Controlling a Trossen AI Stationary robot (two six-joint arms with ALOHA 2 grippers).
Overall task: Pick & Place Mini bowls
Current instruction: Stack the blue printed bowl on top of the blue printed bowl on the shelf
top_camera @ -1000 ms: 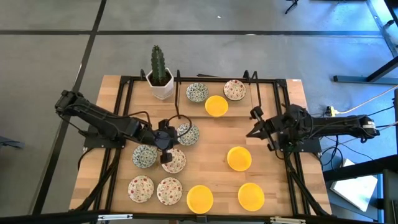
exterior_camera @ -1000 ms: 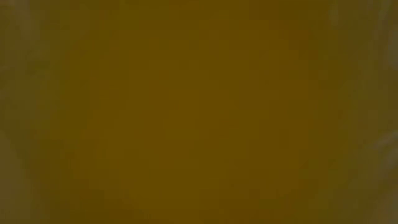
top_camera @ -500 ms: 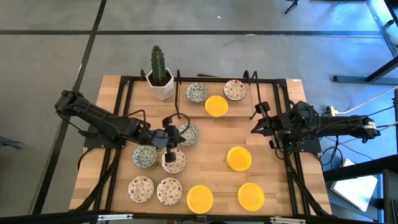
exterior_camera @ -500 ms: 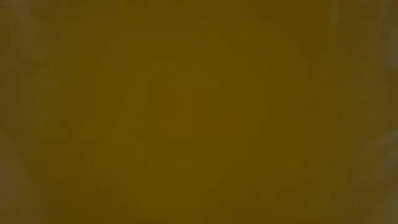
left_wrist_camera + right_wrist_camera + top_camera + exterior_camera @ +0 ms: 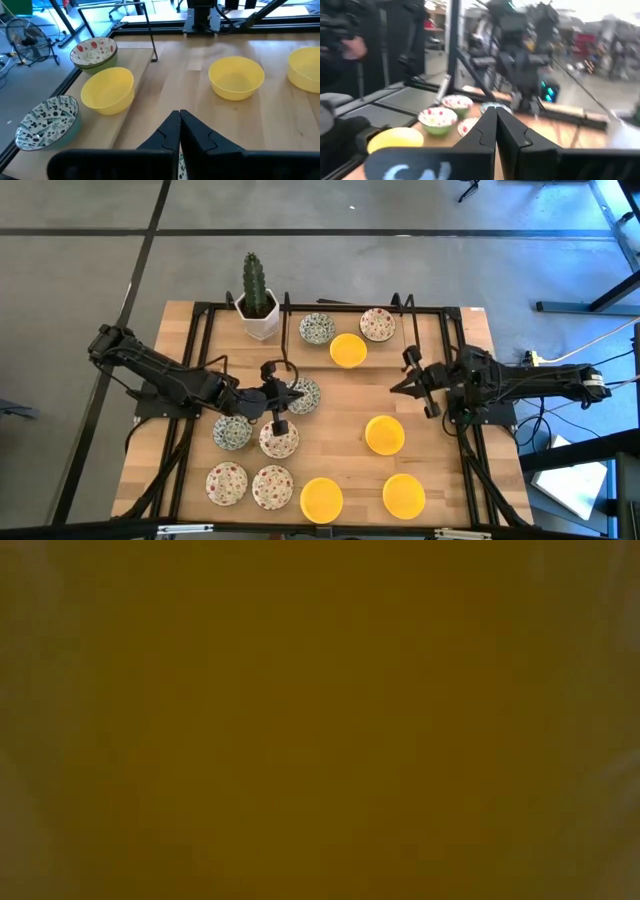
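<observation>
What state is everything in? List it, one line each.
Left gripper: shut, empty.
Right gripper: shut, empty.
Yellow bowls: upright, empty.
Speckled bowls: upright, empty.
Blue-green bowls: upright, empty.
Cactus pot: upright.

4 yellow bowls (image 5: 385, 434), 4 speckled bowls (image 5: 227, 483), 3 blue-green bowls (image 5: 317, 329), 1 cactus pot (image 5: 259, 318).

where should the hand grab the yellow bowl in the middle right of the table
Probably by its rim, coming straight down from above. The yellow mini bowl sits upright and open-side up on the wooden table, apart from the other bowls, so its thin rim is free all round. The side facing the right hand looks the nearest; one finger inside the wall, one outside.
</observation>
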